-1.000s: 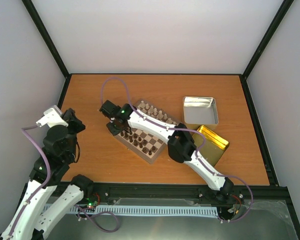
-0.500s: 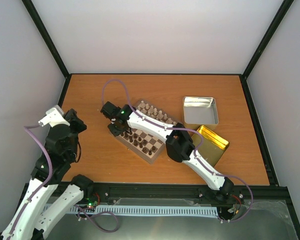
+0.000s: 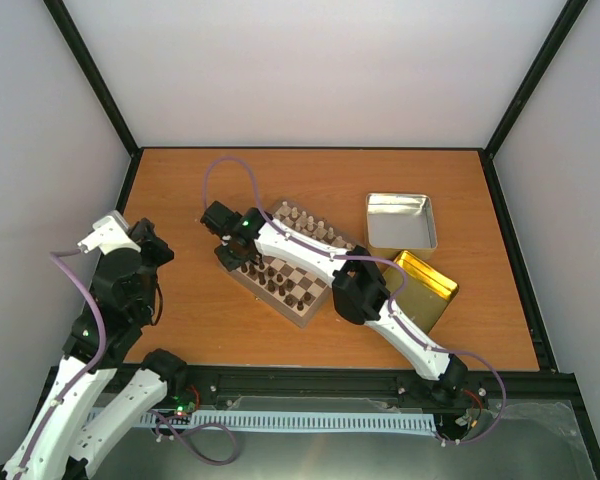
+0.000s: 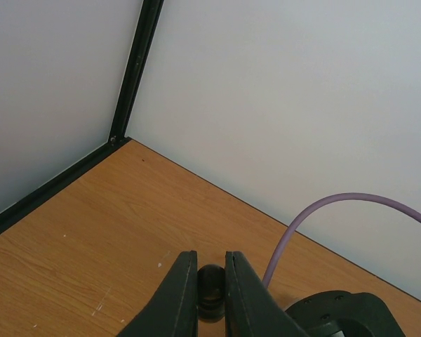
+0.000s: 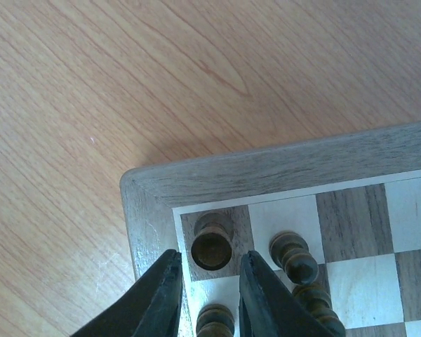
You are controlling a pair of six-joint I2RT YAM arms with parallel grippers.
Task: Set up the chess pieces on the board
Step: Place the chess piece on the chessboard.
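Note:
The board (image 3: pixel 302 322) lies mid-table, turned diagonally. Dark chess pieces (image 3: pixel 280 281) stand on its near rows and cream ones on the far rows. My right gripper (image 3: pixel 232 256) hangs over the board's left corner. In the right wrist view it (image 5: pixel 210 261) is open, its fingers on either side of a dark rook (image 5: pixel 211 246) that stands on the corner square, with gaps on both sides; the board's rim (image 5: pixel 266 165) runs past it. My left gripper (image 3: pixel 148 247) is off to the left, above the table, shut on a small dark chess piece (image 4: pixel 211 282).
An open silver tin (image 3: pixel 401 222) sits at the back right, with a gold tin (image 3: pixel 427 290) in front of it. More dark pieces (image 5: pixel 295 256) stand close beside the rook. The enclosure walls and black frame bound the table; the left arm is close to the left wall.
The left arm has shifted slightly to the right, still holding its piece. The right gripper has stayed at the board's left corner with only a small shift.

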